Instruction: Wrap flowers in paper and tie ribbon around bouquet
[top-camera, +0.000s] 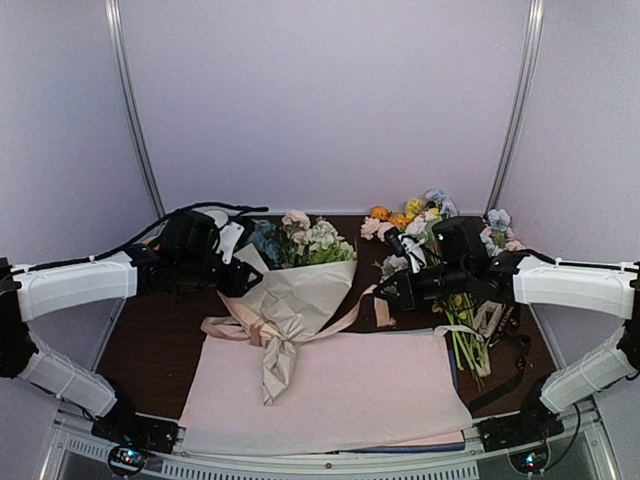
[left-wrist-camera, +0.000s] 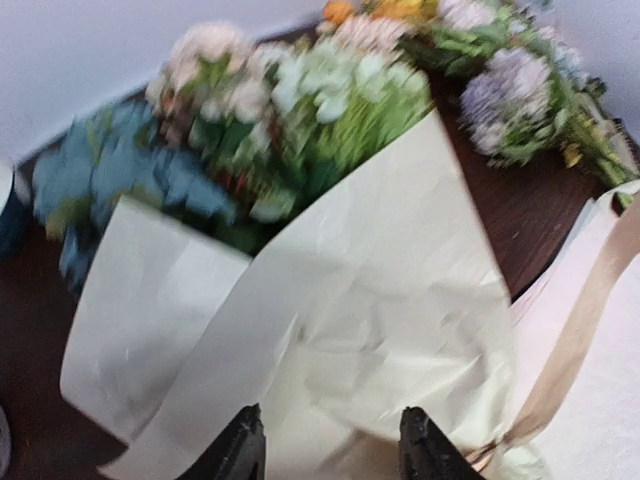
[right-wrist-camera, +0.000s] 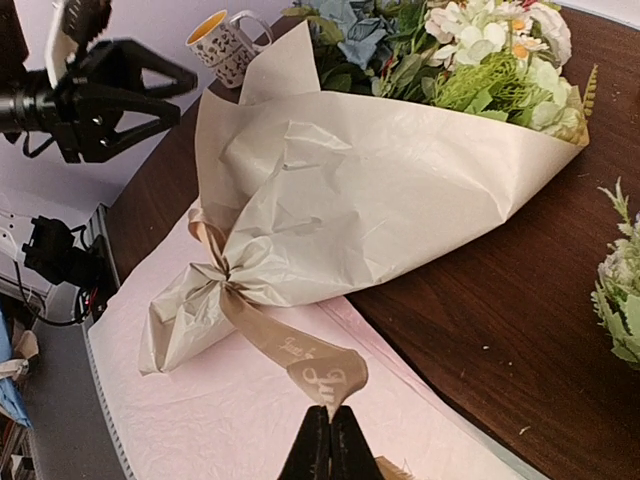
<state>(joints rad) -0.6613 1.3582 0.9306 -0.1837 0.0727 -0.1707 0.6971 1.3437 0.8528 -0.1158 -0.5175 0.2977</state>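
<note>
I start with the big dark table (top-camera: 160, 340). A pink sheet (top-camera: 380, 400) covers the bottom middle of the top view. The bouquet (top-camera: 300, 290) lies in the middle, wide end toward the top. Its paper (right-wrist-camera: 400, 190) is wrapped into a cone, and the flowers (top-camera: 310, 240) poke out the top.

The ribbon (right-wrist-camera: 270, 335) is tied around the thin end. My right gripper (right-wrist-camera: 326, 440) has its fingers pressed together, and it looks like it pinches the ribbon's tail. My left gripper (left-wrist-camera: 333, 445) is about half open just over the paper and holds nothing.

I think I am making the knot snug. I should pull the tail slowly, straight away from the knot. My left gripper should take the ribbon's other tail, on the left.
</note>
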